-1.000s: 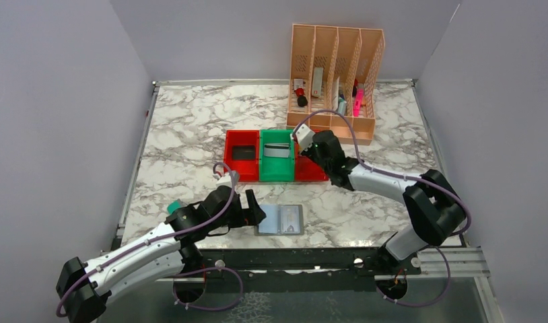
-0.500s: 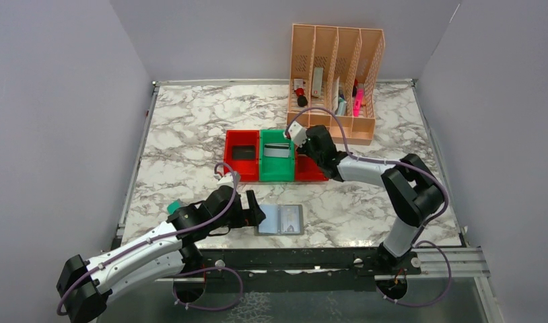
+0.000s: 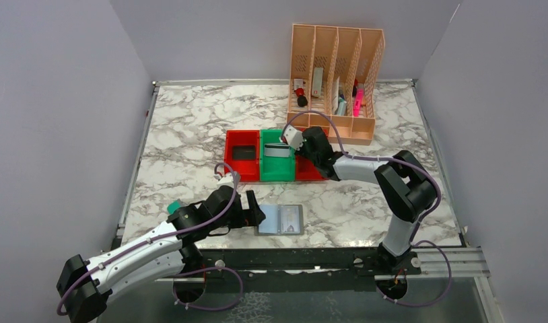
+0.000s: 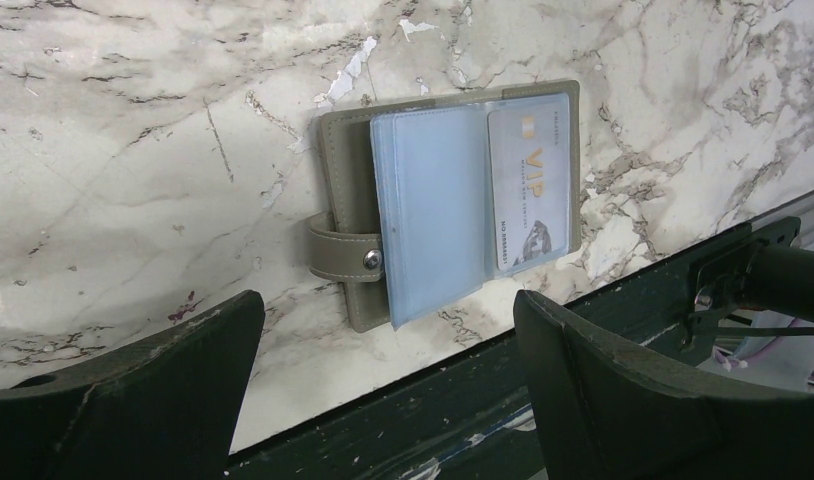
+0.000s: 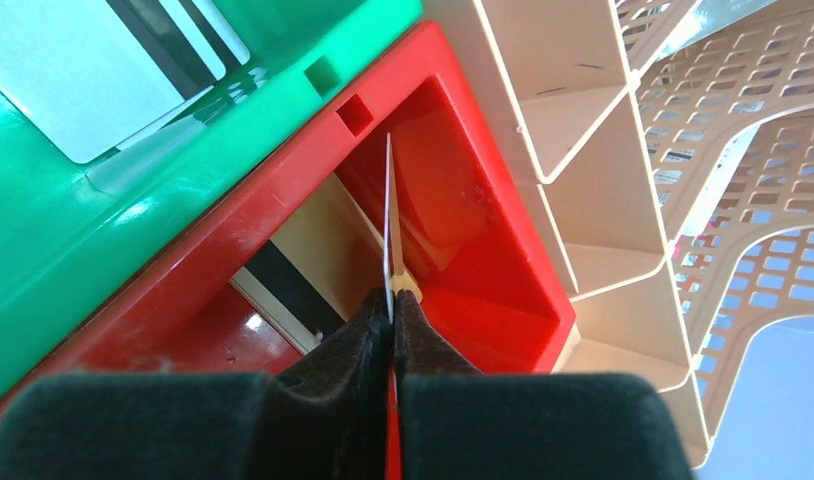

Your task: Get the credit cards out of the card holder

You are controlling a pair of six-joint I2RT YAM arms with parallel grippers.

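Observation:
The grey card holder (image 3: 280, 219) lies open near the table's front edge. A pale VIP credit card (image 4: 528, 185) sits in the right blue pocket of the card holder (image 4: 343, 160). My left gripper (image 3: 256, 210) is open just left of the holder and touches nothing (image 4: 388, 300). My right gripper (image 3: 299, 151) is shut on a thin credit card (image 5: 388, 215), seen edge-on, over the right red bin (image 5: 503, 290). In that bin, below it, lies a tan card with a black stripe (image 5: 318, 250). A silver-grey card (image 3: 277, 149) is in the green bin and a black card (image 3: 243, 153) in the left red bin.
The left red bin (image 3: 242, 168), green bin (image 3: 277, 172) and right red bin (image 3: 312, 175) stand in a row at mid-table. Right behind them is a tall peach slotted organiser (image 3: 335, 81). A small teal block (image 3: 174, 206) lies by my left arm.
My right gripper has moved left and a little back over the right red bin with the card still pinched, and its elbow has folded in. The left arm has not moved.

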